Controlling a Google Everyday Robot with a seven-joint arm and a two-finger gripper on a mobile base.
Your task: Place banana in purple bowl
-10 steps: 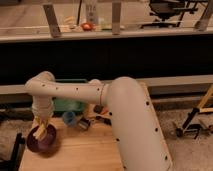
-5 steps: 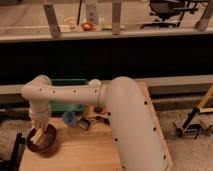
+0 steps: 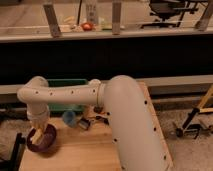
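The purple bowl sits at the front left of the wooden table. My gripper hangs straight down from the white arm, directly over the bowl and down at its rim. It is opening to let go of the pale yellow banana, whose lower end sits inside the bowl's opening. The wrist hides the banana's upper part.
A green rectangular tray stands behind the arm. A small blue cup and a small dark object lie right of the bowl. A round orange-red fruit rests on the far ledge. The table's left edge is close to the bowl.
The gripper with the banana has shifted a little sideways, at the same height over the bowl. The bowl, cup and tray have not moved.
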